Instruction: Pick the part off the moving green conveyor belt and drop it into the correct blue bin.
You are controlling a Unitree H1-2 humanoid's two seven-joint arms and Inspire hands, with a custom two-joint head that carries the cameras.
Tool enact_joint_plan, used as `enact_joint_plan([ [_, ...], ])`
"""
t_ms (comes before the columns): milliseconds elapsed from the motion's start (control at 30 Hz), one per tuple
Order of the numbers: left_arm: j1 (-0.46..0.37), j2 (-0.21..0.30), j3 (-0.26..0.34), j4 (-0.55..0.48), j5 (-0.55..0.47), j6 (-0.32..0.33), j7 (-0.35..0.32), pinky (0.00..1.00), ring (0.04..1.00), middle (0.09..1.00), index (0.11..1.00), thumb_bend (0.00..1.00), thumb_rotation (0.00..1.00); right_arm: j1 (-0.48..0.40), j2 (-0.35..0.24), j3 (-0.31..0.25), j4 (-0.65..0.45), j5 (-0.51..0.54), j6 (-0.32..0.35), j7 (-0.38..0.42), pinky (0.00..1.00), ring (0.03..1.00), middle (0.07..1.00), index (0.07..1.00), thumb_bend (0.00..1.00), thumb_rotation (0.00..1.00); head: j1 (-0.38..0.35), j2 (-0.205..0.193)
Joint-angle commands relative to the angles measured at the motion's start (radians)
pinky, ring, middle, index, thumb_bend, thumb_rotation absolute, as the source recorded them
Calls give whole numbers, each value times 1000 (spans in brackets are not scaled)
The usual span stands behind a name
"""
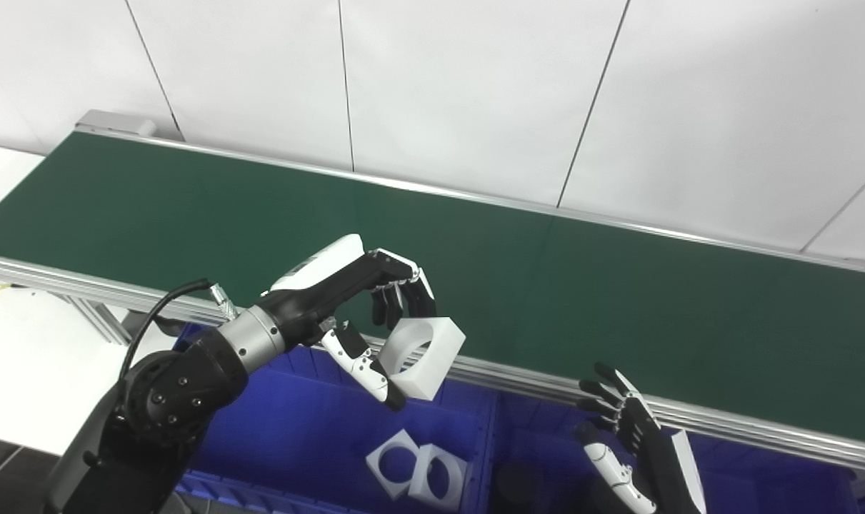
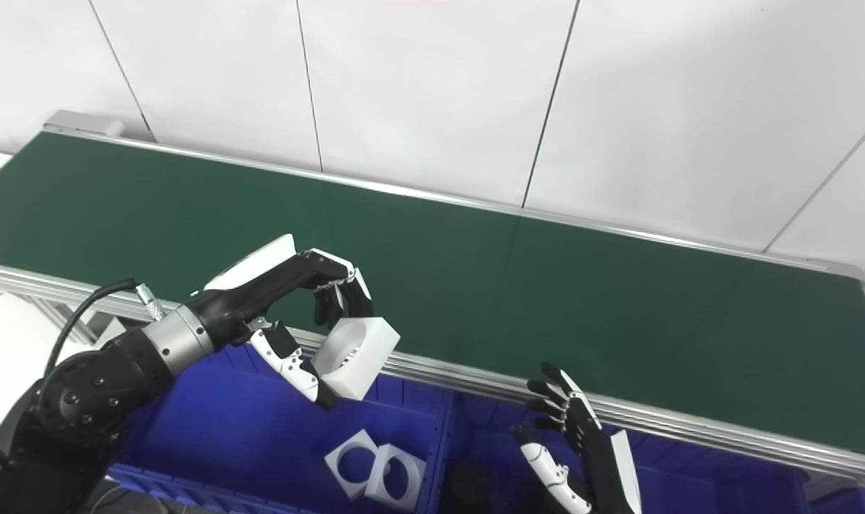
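Note:
My left hand [image 1: 364, 307] is shut on a white square block with a round hole [image 1: 423, 355], pinched between thumb and fingers. It hangs over the near rail of the green conveyor belt [image 1: 546, 285], above the left blue bin [image 1: 311, 428]. Two similar white blocks [image 1: 418, 471] lie in that bin. My right hand [image 1: 628, 435] is low at the front right, open with fingers spread, holding nothing, over the right blue bin [image 1: 539, 442]. The belt surface carries no parts.
A dark round part [image 2: 466, 485] lies in the right bin near the divider. The aluminium rail [image 1: 725, 421] runs along the belt's near side. A white table surface [image 1: 25, 357] lies to the left. White wall panels stand behind the belt.

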Motion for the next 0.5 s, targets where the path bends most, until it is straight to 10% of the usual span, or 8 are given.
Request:
enact_joint_plan([
  [0,-4,21,5,-32,-1,3,7,358,381,427,498,524,0,-11,1,-5,-40,5,1,-1,652,726,786,874,585,629,-2,11],
  [467,-28,50,-7,-4,-3,59,-36,369,412,458,495,524,0,-16,-2,-8,-111,-14,60,4,643,727,784,873,595,664,19,117],
])
